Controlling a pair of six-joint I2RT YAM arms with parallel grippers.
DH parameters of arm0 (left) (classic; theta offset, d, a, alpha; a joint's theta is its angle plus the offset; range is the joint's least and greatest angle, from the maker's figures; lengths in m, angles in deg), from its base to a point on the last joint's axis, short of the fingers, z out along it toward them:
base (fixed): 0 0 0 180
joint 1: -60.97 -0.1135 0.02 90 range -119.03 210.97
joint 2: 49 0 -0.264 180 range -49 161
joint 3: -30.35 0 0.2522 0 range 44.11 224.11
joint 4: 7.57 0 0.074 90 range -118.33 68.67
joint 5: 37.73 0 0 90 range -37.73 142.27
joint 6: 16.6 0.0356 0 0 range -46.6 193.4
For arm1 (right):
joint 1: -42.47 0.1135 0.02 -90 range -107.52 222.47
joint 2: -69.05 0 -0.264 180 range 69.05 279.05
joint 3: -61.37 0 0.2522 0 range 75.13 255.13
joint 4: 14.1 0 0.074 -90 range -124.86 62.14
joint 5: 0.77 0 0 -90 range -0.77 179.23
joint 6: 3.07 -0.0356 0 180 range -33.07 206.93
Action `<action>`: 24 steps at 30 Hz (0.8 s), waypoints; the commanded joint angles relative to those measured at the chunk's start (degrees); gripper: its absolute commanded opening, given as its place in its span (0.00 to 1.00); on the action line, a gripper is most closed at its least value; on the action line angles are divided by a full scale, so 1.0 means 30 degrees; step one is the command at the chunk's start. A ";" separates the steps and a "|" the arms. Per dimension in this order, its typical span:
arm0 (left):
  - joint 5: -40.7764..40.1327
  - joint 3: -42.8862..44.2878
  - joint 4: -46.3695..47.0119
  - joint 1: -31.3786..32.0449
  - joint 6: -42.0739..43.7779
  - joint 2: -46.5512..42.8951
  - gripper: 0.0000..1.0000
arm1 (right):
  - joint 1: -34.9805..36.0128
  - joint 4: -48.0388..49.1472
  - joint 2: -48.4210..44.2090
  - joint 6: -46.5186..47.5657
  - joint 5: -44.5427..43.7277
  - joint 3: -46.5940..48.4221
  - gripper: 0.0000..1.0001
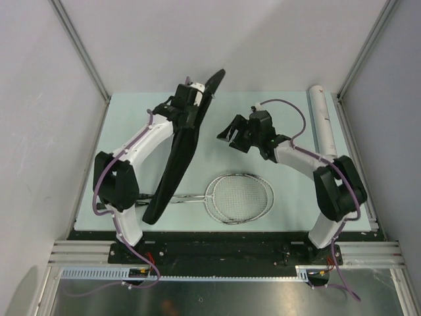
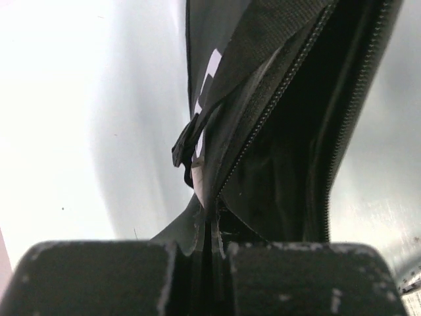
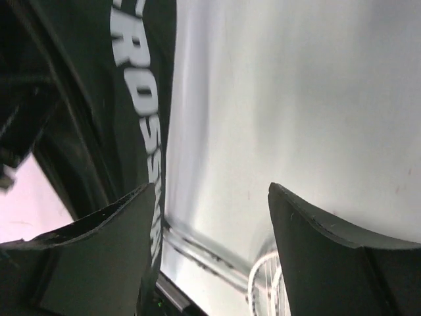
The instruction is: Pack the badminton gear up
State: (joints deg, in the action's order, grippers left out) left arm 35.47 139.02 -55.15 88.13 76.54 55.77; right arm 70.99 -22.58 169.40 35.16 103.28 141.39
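Observation:
The long black CROSSWAY racket bag (image 1: 179,153) runs from the table's back centre down to the front left, its far end lifted. My left gripper (image 1: 191,94) is shut on the bag's edge by the open zipper (image 2: 263,125). Two silver-white rackets (image 1: 240,196) lie stacked at the front centre, their shafts running left under the bag. The white tube (image 1: 323,118) lies along the right edge. My right gripper (image 1: 227,135) is open and empty above the table, just right of the bag (image 3: 141,99); the racket shafts (image 3: 204,253) show below it. No shuttlecocks show.
Grey enclosure walls and aluminium posts (image 1: 82,49) surround the pale green table (image 1: 276,125). The arm bases (image 1: 131,230) stand at the front edge.

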 commanded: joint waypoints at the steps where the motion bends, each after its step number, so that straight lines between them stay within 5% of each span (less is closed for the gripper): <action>1: -0.1342 0.0853 0.0142 -0.0555 -0.2127 -0.0500 0.00 | 0.1858 -0.4830 -0.3240 0.1230 -0.2245 0.0648 0.74; 5: -0.2075 0.0560 0.0054 -0.0877 -0.3619 -0.1025 0.00 | 0.4203 -0.6767 -0.4242 -0.0108 -0.3481 0.0269 0.73; 10: -0.2282 0.0354 -0.0356 -0.1288 -0.4910 -0.1875 0.00 | 0.6894 -0.2939 -0.6056 -0.5263 -0.3361 -0.3768 0.61; 15: -0.3300 -0.0317 -0.0415 -0.1757 -0.5528 -0.3251 0.00 | 0.8628 -0.2400 -0.7552 -1.0619 -0.6992 -0.6613 0.54; 24: -0.5941 -0.2105 -0.0094 -0.1758 -0.5207 -0.5625 0.00 | 1.1120 0.2895 -0.3959 -1.3709 -0.7818 -0.7877 0.51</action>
State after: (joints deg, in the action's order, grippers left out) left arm 23.65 134.46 -57.45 82.92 61.54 43.29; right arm 102.37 -24.73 151.48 0.74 82.77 117.96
